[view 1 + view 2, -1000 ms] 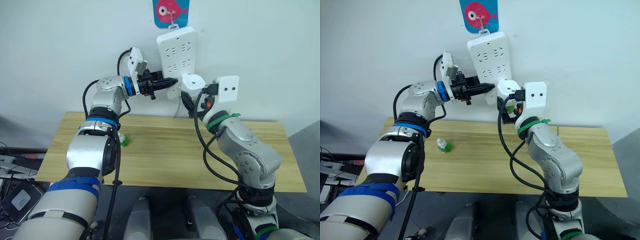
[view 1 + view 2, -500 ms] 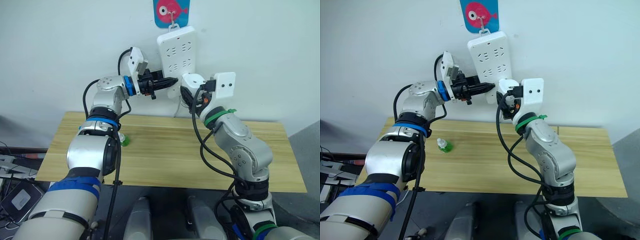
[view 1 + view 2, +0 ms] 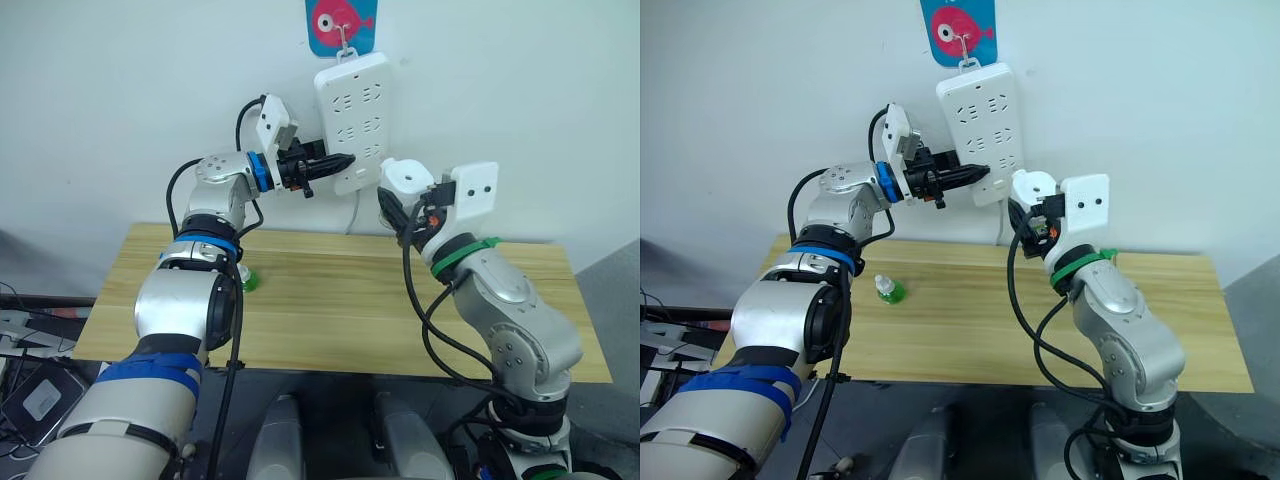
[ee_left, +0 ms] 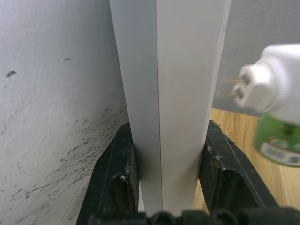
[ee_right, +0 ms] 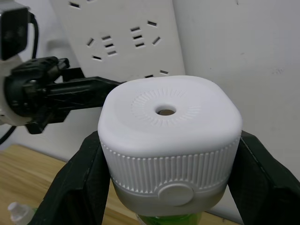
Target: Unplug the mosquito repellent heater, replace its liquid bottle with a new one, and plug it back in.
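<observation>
— So what has changed?
— The right claw [image 3: 408, 200] has drawn the heater [image 3: 410, 177] away from the strip [image 3: 352, 92]; its prongs now hang free, just right of the strip.
— And the left claw [image 3: 335, 163]?
— Clamped on the strip's edge, steadying it.
— Next?
— Unplugging looks done. The spare bottle [image 3: 887, 290] waits on the counter [image 3: 330, 320], far left.

The right pincer [image 5: 164, 178] has pulled the heater [image 3: 407, 178] (prongs bare) off the power strip [image 3: 353, 120].
</observation>
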{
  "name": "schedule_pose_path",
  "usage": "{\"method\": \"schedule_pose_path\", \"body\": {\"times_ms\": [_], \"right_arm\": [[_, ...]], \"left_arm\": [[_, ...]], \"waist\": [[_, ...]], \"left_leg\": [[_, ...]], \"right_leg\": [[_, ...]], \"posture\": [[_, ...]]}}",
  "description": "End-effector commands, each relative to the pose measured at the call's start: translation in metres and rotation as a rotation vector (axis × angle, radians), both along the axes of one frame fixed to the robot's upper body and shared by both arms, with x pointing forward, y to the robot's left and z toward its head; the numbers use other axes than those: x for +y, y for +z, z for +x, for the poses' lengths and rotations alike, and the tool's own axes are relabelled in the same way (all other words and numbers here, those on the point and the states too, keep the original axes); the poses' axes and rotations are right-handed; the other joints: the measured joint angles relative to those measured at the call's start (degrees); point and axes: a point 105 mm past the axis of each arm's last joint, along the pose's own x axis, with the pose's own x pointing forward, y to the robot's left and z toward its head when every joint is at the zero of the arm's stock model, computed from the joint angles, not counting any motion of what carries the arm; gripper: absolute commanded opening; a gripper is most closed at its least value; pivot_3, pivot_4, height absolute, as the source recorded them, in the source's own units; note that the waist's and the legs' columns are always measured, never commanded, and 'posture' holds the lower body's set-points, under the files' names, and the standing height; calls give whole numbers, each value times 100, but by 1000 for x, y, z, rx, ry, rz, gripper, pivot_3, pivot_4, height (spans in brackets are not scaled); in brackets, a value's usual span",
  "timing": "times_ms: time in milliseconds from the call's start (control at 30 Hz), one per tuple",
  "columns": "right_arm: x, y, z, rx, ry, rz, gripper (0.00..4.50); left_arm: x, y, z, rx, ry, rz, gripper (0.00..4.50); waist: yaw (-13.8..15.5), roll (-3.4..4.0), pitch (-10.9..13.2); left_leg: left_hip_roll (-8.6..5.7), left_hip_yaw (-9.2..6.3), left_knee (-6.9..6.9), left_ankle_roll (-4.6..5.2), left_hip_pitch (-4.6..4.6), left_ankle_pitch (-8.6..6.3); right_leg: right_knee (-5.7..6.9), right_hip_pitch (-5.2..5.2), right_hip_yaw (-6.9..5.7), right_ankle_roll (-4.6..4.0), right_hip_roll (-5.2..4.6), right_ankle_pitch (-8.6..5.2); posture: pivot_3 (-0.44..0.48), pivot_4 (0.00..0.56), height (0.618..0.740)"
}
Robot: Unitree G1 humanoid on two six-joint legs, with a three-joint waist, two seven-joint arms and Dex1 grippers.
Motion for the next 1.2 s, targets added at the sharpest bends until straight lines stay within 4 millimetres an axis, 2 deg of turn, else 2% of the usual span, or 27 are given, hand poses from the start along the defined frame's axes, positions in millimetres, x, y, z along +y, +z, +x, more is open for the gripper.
{"method": "schedule_pose_path", "body": {"times_ms": [33, 100, 167, 267, 467, 633, 733, 800, 933, 1067, 1200], "right_arm": [[-6, 14, -9, -56, -17, 10, 2993], [-11, 14, -8, -58, -33, 13, 2993], [-18, 13, -7, -55, -52, 18, 2993], [-26, 10, -5, -45, -77, 34, 2993], [-33, 13, -1, -35, -73, 110, 2993], [-41, 7, 3, 10, -68, 177, 2993], [-51, 4, 7, 50, -83, 285, 2993], [-55, 2, 10, 82, -80, 354, 2993], [-65, -4, 12, 146, -70, 478, 2993], [-70, -7, 12, 210, -34, 618, 2993], [-66, -7, 9, 273, 49, 726, 2993]], "left_arm": [[10, 11, 10, -42, 111, -7, 1310], [13, 10, 10, -41, 121, -15, 1310], [17, 8, 10, -32, 120, -17, 2061], [24, 7, 10, -29, 140, -22, 2946], [50, 1, 9, -21, 189, -10, 4481], [88, -18, -4, 16, 220, 26, 4481], [96, -28, -21, 35, 207, 11, 4481], [95, -32, -35, 36, 207, -4, 4481], [81, -30, -67, -8, 191, -37, 4481], [45, -37, -102, 11, 95, -62, 4481], [-16, -51, -127, -11, -18, -106, 4481]], "waist": [[1, 0, 0], [0, 0, 0], [-5, 0, 0], [-19, 0, 0], [-74, 1, -1], [-323, 4, -2], [-360, 5, -1], [-302, 5, -1], [-148, 5, 1], [-17, 8, 2], [2, 10, 3]], "left_leg": [[0, -1, 0, 0, 0, 0], [1, 0, 0, 0, -1, 0], [0, 3, 0, 0, -1, 0], [0, 3, -6, 1, -2, 0], [0, 2, -6, 2, 14, 19], [21, 21, -30, 15, 56, 35], [32, 21, -55, 16, 59, 36], [36, 17, -80, 11, 52, 39], [69, 4, -99, -3, 7, 44], [64, -1, -99, -2, -18, 43], [51, 15, -94, -11, -18, 50]], "right_leg": [[0, 0, -1, -1, 1, 0], [-1, 0, 1, -1, -1, 0], [-1, 0, 4, 0, -3, 1], [0, -3, 2, 0, -3, 1], [8, 1, 2, -15, 16, 14], [19, 6, 29, -18, 37, 21], [41, -13, 33, -27, 38, 17], [53, -31, 27, -71, 33, 17], [61, -73, 25, -76, 24, 11], [49, -83, 17, -76, 16, 10], [18, -72, 17, -75, 18, 11]], "posture": [[-70, 263, 740], [-75, 261, 740], [-75, 260, 740], [-75, 260, 740], [-77, 261, 740], [-70, 265, 740], [-56, 269, 740], [-55, 272, 740], [-50, 278, 740], [-38, 282, 740], [-40, 288, 740]]}}
